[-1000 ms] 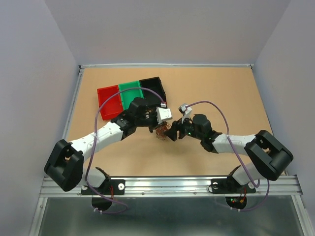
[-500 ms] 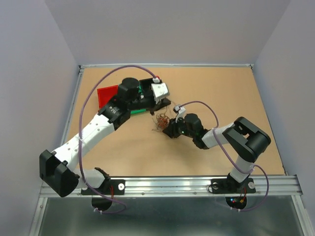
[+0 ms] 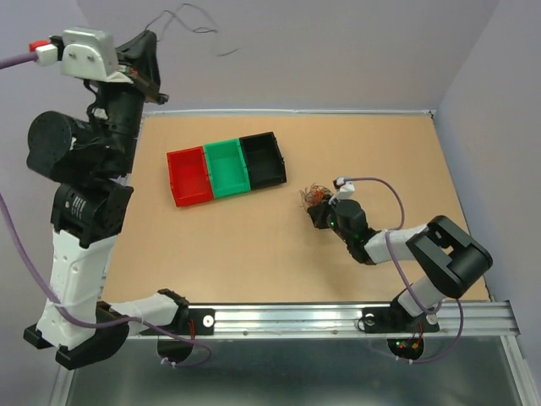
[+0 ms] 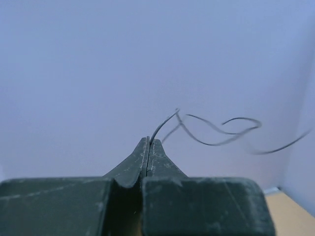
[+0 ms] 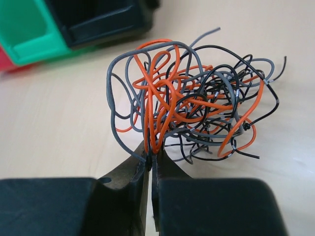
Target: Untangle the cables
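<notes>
A clump of thin orange, grey and black cables (image 5: 197, 105) lies on the table right of centre; from above the clump (image 3: 315, 197) is small. My right gripper (image 5: 150, 157) is low on the table, shut on strands at the clump's near edge. The right gripper (image 3: 319, 208) sits just below the clump in the top view. My left arm is raised high at the far left. Its gripper (image 4: 148, 140) is shut on one dark cable (image 4: 216, 132), which curls free against the wall. That same cable (image 3: 190, 17) trails right from the left gripper (image 3: 155, 44) in the top view.
A red bin (image 3: 189, 176), a green bin (image 3: 226, 167) and a black bin (image 3: 262, 159) stand side by side at the table's back left. Grey walls enclose the table. A metal rail (image 3: 287, 317) runs along the near edge.
The left arm swung from the table's middle up and far left, pulling one dark cable out of the clump. The right gripper closed on the clump and shifted right with it.
</notes>
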Controlling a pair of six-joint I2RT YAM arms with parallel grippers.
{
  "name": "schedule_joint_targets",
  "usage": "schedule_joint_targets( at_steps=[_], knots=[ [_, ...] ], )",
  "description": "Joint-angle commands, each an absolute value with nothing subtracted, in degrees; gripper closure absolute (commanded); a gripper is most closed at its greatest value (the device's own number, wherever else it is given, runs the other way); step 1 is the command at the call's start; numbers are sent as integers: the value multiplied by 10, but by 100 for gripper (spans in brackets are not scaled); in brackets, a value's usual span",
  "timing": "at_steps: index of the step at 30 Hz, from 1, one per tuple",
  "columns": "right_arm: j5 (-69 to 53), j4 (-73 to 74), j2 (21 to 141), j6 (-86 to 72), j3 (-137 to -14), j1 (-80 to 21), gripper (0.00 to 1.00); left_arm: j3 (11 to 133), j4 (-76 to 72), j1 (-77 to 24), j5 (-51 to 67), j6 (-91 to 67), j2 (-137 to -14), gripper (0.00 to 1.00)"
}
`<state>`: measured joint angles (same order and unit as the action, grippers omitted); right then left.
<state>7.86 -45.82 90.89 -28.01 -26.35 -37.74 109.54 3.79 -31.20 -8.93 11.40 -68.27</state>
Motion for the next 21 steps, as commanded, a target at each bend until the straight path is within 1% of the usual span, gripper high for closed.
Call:
schedule_joint_targets(
  at_steps=[1,5,7,12,15,17,18,21],
  knots=[
    [151,-491,853,-308,-220,-348,99,1074,63,-273,-138,109,-690,100],
    [162,-486,808,-306,-191,-347,99,991,54,-206,-49,113,-704,100],
    [161,-484,788,-301,-184,-346,99,918,25,-180,-15,117,-706,100],
    [159,-482,777,-293,-175,-346,99,728,-89,-100,12,113,-711,100],
    [152,-481,778,-292,-177,-346,99,678,-109,-39,49,96,-742,100],
    [148,-481,779,-293,-177,-347,99,655,-115,-15,98,93,-754,100],
    [148,-481,779,-293,-177,-347,99,623,-132,-5,114,94,-756,100],
    [149,-481,777,-293,-176,-346,99,557,-165,12,127,102,-740,100]
  ],
)
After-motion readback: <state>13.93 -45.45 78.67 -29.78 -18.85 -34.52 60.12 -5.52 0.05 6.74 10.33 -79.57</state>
